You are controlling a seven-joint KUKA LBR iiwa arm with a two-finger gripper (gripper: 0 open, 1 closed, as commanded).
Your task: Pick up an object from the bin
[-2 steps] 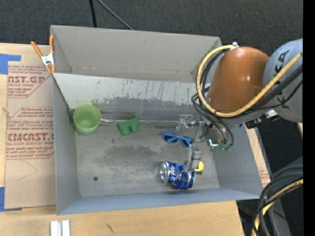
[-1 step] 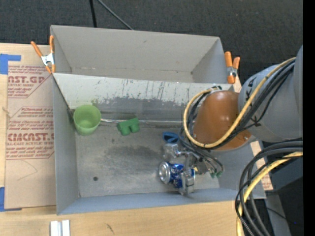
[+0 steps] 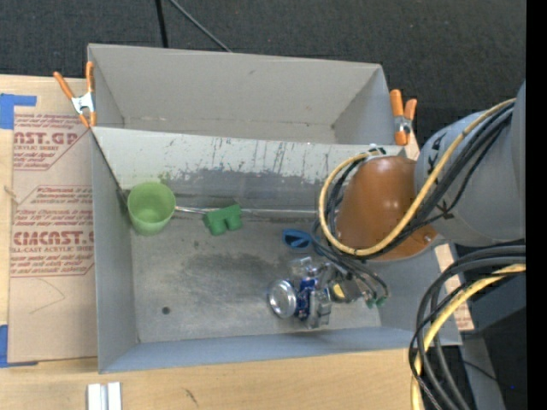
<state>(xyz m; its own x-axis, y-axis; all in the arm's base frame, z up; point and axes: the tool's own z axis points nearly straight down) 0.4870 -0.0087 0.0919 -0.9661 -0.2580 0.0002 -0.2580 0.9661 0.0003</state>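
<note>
My gripper (image 3: 318, 301) is low in the bin's front right part, under the orange wrist cover. Right against its left side lies a small silver and blue can (image 3: 283, 299), its round silver end turned up and to the left. Whether the can is gripped or only touched I cannot make out. A small blue piece (image 3: 297, 238) lies just behind the gripper, partly hidden by the cables.
A light green cup (image 3: 150, 207) stands at the left wall near the back. A small green block (image 3: 223, 219) lies to the right of the cup. The arm and its cable loops cover the bin's right side.
</note>
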